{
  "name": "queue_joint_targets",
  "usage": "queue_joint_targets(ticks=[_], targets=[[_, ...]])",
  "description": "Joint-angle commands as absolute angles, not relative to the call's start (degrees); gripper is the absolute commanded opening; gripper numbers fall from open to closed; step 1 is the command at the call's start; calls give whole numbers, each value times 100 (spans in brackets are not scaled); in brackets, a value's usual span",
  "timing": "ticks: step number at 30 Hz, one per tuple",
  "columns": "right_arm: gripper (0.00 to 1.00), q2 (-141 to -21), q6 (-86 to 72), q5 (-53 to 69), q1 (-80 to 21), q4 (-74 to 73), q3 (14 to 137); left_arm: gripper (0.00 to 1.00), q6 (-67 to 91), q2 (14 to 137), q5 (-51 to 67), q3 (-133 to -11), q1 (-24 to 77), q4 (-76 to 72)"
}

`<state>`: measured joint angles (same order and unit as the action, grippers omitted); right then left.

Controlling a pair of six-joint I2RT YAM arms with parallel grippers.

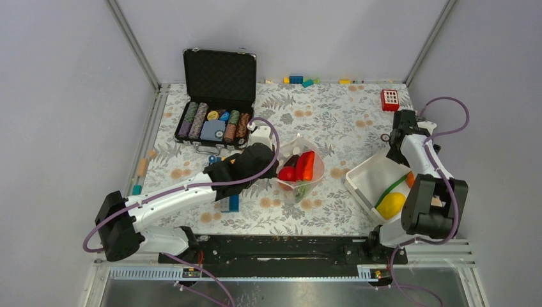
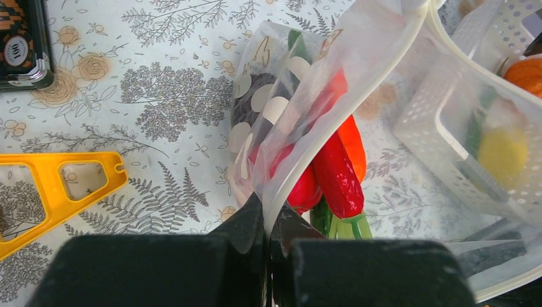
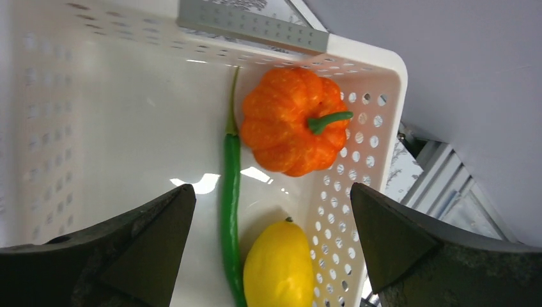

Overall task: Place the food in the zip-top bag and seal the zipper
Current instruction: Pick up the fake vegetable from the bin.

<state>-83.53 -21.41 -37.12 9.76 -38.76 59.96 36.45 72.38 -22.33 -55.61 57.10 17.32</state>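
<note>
The dotted clear zip-top bag [image 1: 299, 167] stands open at the table's middle, with a red tomato [image 2: 303, 192], red chili [image 2: 335, 173], orange carrot [image 2: 353, 144] and green pods [image 2: 339, 225] inside. My left gripper [image 2: 275, 217] is shut on the bag's mouth edge at the zipper strip [image 2: 414, 35] and holds it up. My right gripper [image 3: 271, 192] is open above the white basket [image 3: 96, 128]. An orange pumpkin [image 3: 294, 121], a long green pod [image 3: 231, 192] and a yellow piece [image 3: 281, 268] lie in that basket.
An open black case of poker chips [image 1: 217, 102] stands at the back left. Toy blocks [image 1: 297, 80] lie along the back wall, and a red piece [image 1: 390, 99] at the back right. A blue block [image 1: 231, 203] lies under my left arm. A flat orange frame [image 2: 57, 185] lies left of the bag.
</note>
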Motion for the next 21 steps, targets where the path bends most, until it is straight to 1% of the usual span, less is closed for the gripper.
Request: queue_joint_targets(ticks=[1, 5, 8, 10, 16, 19, 21], targets=[[100, -8628, -1964, -4354, 1161, -3661, 6167, 0, 3606, 7212, -2074, -5578, 5687, 1364], [100, -8754, -1896, -4301, 1360, -3370, 6001, 0, 3579, 7187, -2040, -5575, 5694, 1361], [100, -8794, -1649, -3812, 1500, -2719, 5749, 0, 3569, 7122, -2050, -5536, 5691, 1314], [100, -8853, -1671, -3617, 1556, -2565, 5664, 0, 3552, 7098, -2056, -5505, 5687, 1302], [100, -9005, -1341, -3264, 1794, -2575, 5708, 0, 3537, 7065, -2111, -5440, 5678, 1298], [100, -9007, -1049, -2711, 1873, -2532, 5609, 0, 3510, 7034, -2075, -5401, 5667, 1242], [100, -9049, -720, -2592, 1906, -2507, 5543, 0, 3499, 7025, -2089, -5396, 5651, 1259]])
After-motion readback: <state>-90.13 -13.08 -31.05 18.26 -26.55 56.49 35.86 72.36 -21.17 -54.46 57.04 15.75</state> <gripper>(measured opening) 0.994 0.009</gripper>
